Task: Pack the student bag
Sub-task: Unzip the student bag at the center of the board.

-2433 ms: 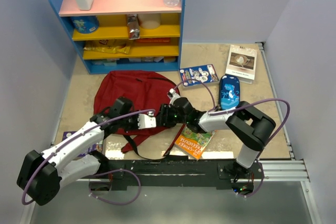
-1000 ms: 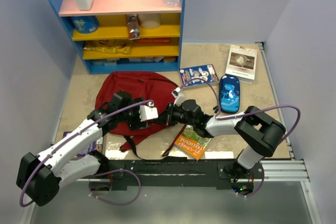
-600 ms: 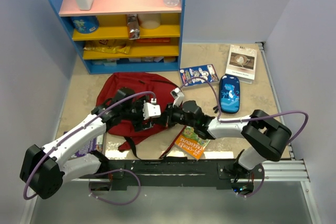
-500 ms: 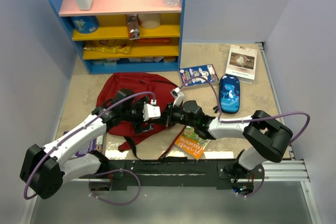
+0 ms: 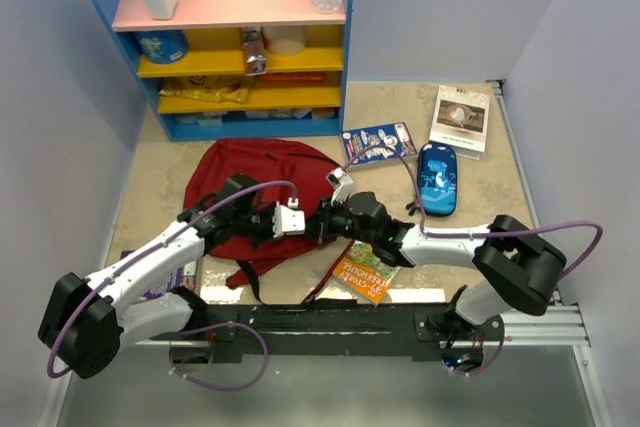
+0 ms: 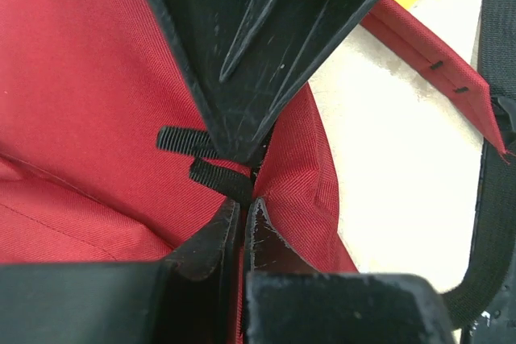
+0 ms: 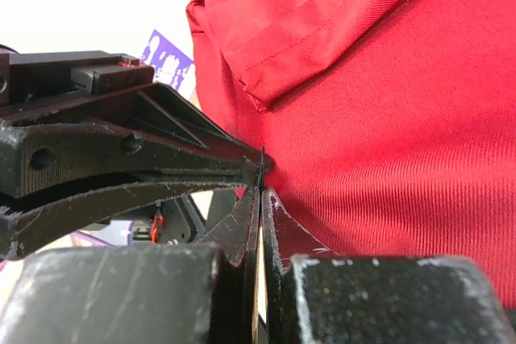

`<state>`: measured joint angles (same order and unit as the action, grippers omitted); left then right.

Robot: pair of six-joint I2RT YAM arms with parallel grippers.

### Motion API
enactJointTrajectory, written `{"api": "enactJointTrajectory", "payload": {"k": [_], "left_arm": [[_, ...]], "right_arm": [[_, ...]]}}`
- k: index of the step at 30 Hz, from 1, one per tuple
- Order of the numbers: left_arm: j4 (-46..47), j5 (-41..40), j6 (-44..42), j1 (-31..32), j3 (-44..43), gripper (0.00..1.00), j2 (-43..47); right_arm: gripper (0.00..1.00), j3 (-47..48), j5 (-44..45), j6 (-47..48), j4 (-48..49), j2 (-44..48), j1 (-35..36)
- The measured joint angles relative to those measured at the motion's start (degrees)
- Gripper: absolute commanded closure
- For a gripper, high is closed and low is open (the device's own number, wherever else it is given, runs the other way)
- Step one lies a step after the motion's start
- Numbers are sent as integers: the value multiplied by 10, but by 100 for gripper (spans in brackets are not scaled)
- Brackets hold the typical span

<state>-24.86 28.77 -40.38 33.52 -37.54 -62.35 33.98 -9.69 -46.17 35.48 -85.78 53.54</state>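
Observation:
The student bag [image 5: 255, 187], dark red, lies flat on the table with its black straps [image 5: 248, 275] trailing toward me. Both grippers meet tip to tip at its lower right edge. My left gripper [image 5: 303, 226] is shut, pinching red fabric beside a short black webbing tab [image 6: 216, 180]; in the left wrist view its jaws [image 6: 242, 204] are pressed together. My right gripper [image 5: 318, 225] is shut on a thin black tab [image 7: 262, 163] of the bag, seen edge-on between its jaws [image 7: 260, 193]. What lies under the two fingertips is hidden.
An orange book [image 5: 368, 269] lies under the right arm. A blue pencil case [image 5: 437, 178], a blue-and-white booklet [image 5: 378, 143] and a white book [image 5: 461, 119] lie at back right. A purple book [image 5: 160, 279] peeks out left. A blue shelf [image 5: 230, 37] stands behind.
My left gripper opened wide, slid right to the right gripper's tip and shut on the bag's edge. The right arm rose slightly, its gripper closing from half open.

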Motion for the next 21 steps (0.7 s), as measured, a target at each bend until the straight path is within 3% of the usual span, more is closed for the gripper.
{"api": "enactJointTrajectory", "payload": {"k": [21], "left_arm": [[-19,-9,-82,0,17,100,36]], "right_arm": [[100,51,195,125,-203,85,-3]]}}
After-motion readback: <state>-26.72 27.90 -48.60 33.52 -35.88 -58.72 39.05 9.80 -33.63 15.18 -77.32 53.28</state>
